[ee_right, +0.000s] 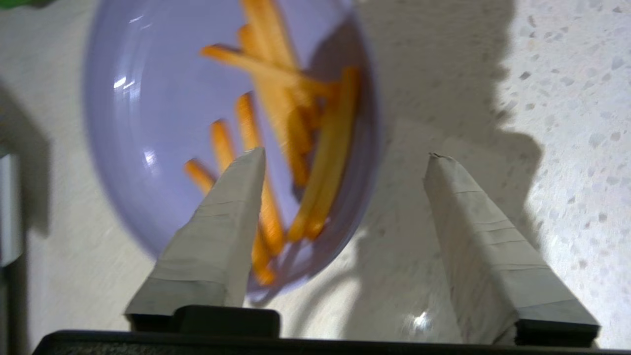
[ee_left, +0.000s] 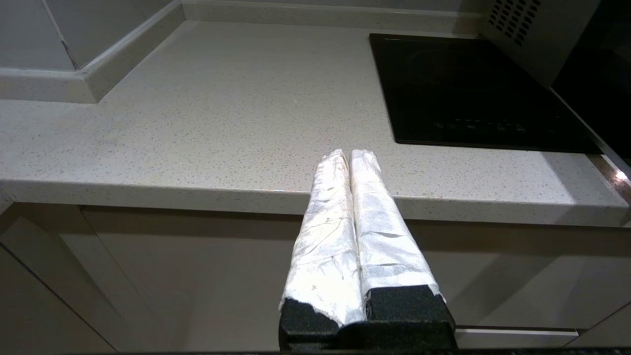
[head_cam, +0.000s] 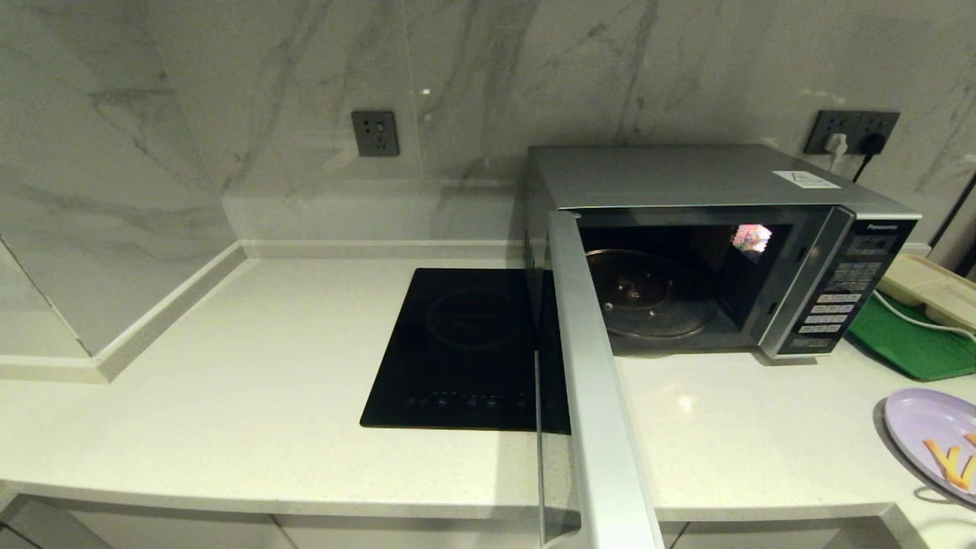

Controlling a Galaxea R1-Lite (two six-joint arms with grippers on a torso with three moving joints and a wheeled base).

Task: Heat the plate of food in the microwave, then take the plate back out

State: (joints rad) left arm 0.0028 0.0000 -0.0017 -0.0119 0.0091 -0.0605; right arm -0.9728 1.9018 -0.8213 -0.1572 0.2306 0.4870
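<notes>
Right gripper: my jaws are standing apart over the plate of food on the bench. Left gripper: jaws together. Microwave: door is hanging open.

In the head view the plate of food is cut off by the right edge, as are the green tray and beige tray. The microwave door runs off the near edge. Panel button labels are too small to read.

"Panasonic" on the microwave
</notes>
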